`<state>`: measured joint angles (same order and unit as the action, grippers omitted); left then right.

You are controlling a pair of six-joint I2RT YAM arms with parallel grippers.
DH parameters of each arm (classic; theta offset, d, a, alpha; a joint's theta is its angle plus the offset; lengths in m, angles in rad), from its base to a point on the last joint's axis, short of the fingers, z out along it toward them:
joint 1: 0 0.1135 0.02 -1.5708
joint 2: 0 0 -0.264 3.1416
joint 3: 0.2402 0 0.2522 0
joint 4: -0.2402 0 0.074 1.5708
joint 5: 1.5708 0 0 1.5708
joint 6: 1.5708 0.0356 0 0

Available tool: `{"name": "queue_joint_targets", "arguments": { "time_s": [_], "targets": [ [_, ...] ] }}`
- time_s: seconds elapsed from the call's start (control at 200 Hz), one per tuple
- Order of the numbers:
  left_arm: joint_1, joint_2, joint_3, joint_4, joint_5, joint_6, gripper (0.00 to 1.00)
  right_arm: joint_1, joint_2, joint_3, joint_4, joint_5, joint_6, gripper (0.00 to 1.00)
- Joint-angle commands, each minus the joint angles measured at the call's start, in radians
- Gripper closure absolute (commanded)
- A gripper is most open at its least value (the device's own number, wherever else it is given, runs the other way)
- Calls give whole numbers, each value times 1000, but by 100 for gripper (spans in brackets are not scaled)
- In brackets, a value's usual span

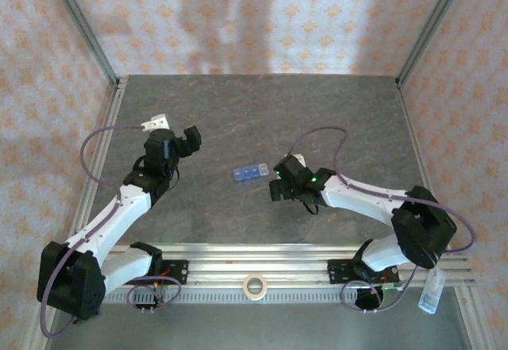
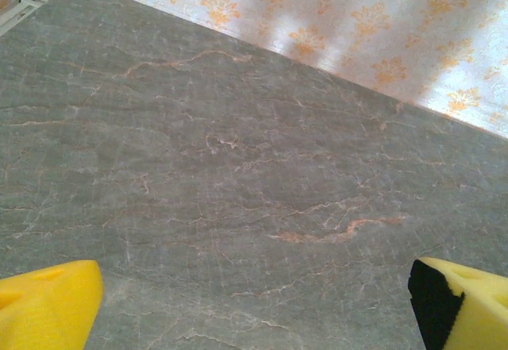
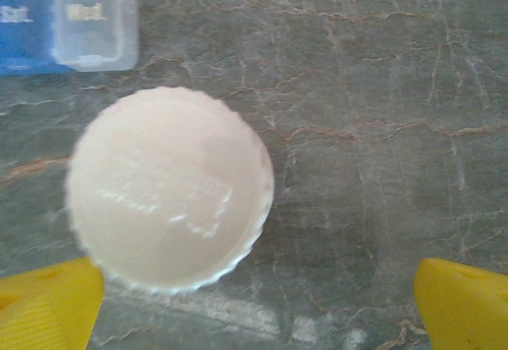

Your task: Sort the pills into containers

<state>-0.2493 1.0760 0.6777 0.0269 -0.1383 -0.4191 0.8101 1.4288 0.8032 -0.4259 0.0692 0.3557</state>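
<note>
Right jaws: spread wide and pinching nothing; their yellow pads [image 3: 48, 306] stand either side of a white ribbed cap [image 3: 171, 187] that sits below them.
Cap: seen from straight above, it lies nearer the picture-left pad than the other; what it closes is hidden underneath.
Why held so: the wrist seems lined up to take the cap, since the pills are probably under it.
Containers: the blue strip [image 3: 67, 21] lies flat on the table [image 3: 381, 128] just beyond the cap, with a pale lid marked "Wed." next to a blue one marked "Sat."; both lids look shut. From above the strip [image 1: 249, 172] sits near the table's middle, just left of the right jaws.
Left jaws: spread and holding nothing, their pads [image 2: 48, 306] over bare stone, well apart from the strip.
Edges: the far table edge meets a patterned wall [image 2: 381, 40].
Room: there is open surface all round the strip, but the cap and strip are close, so closing off-centre could nudge the strip.
</note>
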Motion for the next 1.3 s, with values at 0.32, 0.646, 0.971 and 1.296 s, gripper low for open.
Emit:
{"name": "queue_joint_targets", "arguments": {
  "time_s": [0.32,0.646,0.971,1.296],
  "targets": [
    [-10,-1,-8,-1,15,-2,0,-8,175,93,31,197,-31,0],
    [-10,-8,-11,4,25,-11,0,-87,204,82,47,205,-50,0],
    [-10,-7,-12,10,35,-23,0,-184,209,84,45,198,-68,0],
    [-10,-20,-18,-4,52,-45,0,-193,-12,155,-73,107,-72,0]
  ]
}}
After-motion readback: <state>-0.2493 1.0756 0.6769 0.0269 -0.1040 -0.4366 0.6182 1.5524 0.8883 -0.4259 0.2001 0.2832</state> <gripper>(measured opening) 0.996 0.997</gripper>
